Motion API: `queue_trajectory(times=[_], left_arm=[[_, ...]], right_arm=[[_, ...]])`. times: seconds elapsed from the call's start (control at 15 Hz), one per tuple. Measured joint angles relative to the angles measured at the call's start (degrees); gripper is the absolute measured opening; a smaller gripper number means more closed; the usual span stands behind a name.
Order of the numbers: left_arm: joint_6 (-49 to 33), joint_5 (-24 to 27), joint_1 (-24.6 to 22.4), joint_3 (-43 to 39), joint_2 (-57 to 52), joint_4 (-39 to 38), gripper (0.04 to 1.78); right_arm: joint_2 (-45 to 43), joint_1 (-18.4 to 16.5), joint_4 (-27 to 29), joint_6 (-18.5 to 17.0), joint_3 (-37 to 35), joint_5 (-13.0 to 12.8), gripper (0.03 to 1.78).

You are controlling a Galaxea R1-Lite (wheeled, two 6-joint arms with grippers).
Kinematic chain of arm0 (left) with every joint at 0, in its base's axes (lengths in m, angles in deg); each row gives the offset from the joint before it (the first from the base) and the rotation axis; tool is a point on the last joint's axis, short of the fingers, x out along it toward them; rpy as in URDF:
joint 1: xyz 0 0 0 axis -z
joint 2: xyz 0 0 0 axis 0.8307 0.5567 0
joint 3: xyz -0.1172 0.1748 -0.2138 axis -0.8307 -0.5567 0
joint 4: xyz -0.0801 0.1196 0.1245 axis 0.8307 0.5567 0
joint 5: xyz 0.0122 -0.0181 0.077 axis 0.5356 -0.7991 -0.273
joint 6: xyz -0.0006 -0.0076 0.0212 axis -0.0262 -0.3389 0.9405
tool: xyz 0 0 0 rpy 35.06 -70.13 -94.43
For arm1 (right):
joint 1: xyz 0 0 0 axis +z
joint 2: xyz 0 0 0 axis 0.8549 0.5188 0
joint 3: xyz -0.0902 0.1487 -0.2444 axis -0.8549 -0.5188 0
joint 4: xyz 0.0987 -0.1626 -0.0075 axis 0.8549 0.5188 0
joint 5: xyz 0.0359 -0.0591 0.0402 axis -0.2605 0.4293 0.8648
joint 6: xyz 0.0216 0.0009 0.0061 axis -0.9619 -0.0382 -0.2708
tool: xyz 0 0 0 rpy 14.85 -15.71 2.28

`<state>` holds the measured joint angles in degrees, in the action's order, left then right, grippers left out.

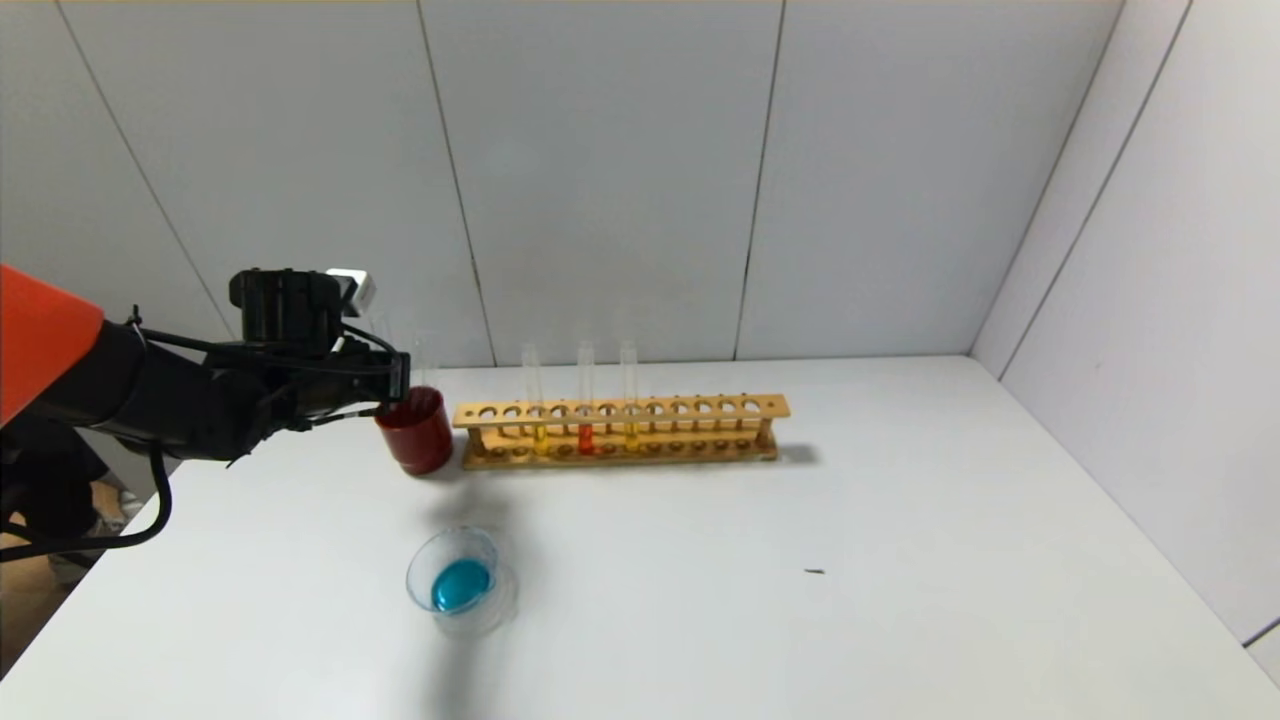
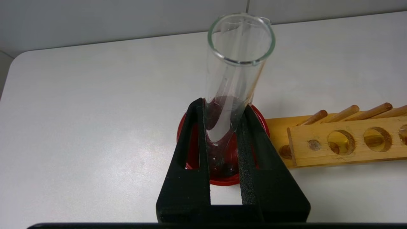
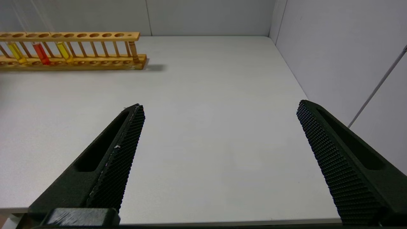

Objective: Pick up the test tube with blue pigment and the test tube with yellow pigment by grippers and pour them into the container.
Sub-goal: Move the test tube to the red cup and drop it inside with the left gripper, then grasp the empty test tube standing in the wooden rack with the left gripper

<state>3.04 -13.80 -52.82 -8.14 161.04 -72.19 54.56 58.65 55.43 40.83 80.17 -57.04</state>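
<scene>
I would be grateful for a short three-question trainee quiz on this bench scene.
1. True or false: the left claw grips a clear test tube while the right claw stands open over the table.
2. Which liquid lies in the glass dish? A yellow, B blue, C red-orange.
3. How many tubes stand in the wooden rack?
Key: 1 true; 2 B; 3 three.
</scene>
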Motion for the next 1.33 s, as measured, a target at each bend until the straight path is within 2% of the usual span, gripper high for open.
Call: queue_trajectory(times=[0.2,0.4,0.53,0.8,1.0,1.13,1.33], left_arm=[[0.09,-0.04,-0.02,-0.22,0.22,-0.02,0.32],[0.09,-0.09,0.20,-0.33,0.22,-0.02,0.48],[0.13,-0.09,0.17,-0.44,0.22,-0.02,0.73],[0.44,-0.17,0.45,-0.91,-0.41,-0.02,1.41],[0.37,-0.17,0.59,-1.61,-2.84,0.02,1.69],[0.33,-0.11,1.39,-2.66,-6.02,0.05,1.75],[0.13,-0.11,6.56,-4.80,-11.40,0.17,1.75]], right_arm=[[0.00,0.00,0.02,0.00,0.00,-0.02,1.75],[0.00,0.00,0.00,-0.02,0.00,0.00,1.75],[0.00,0.00,0.00,-0.02,0.00,0.00,1.75],[0.00,0.00,0.02,-0.02,0.00,-0.02,1.75],[0.00,0.00,0.00,0.00,0.00,0.00,1.75],[0.00,0.00,0.00,0.00,0.00,-0.02,1.75],[0.00,0.00,0.00,-0.02,0.00,-0.02,1.75]])
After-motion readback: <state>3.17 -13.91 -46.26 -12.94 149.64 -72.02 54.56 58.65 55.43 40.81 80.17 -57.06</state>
